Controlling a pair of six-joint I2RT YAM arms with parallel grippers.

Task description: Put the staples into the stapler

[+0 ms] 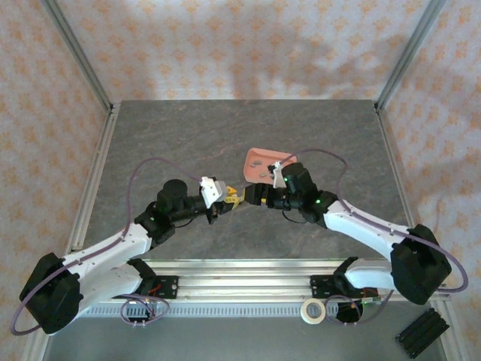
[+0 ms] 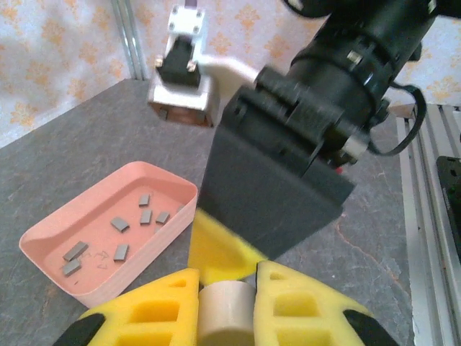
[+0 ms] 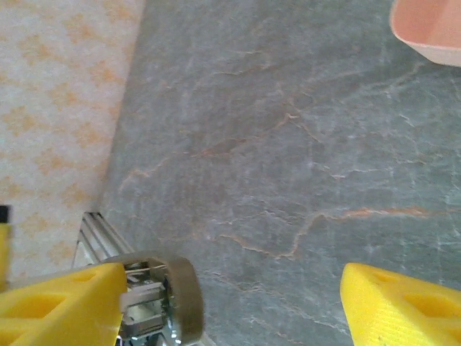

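My left gripper (image 2: 225, 277) is shut on the stapler (image 2: 225, 313), a small beige body clamped between its yellow fingers. The right gripper (image 3: 232, 274) faces it tip to tip above the table's middle and stands wide open. One yellow finger (image 2: 216, 249) of the right gripper reaches over the stapler's front. In the right wrist view the stapler's rounded beige end (image 3: 162, 303), with metal parts inside, lies against the left finger (image 3: 65, 303). The staples (image 2: 119, 224) are several small grey strips lying in the salmon-pink tray (image 2: 108, 277). From above, the tray (image 1: 261, 159) sits just behind the right gripper (image 1: 249, 197).
The grey stone-patterned table (image 1: 188, 143) is bordered by aluminium rails (image 1: 248, 274) at the near edge and frame posts at the back corners. A tape roll (image 1: 313, 310) and a black ribbed block (image 1: 421, 331) lie off the table at the front right.
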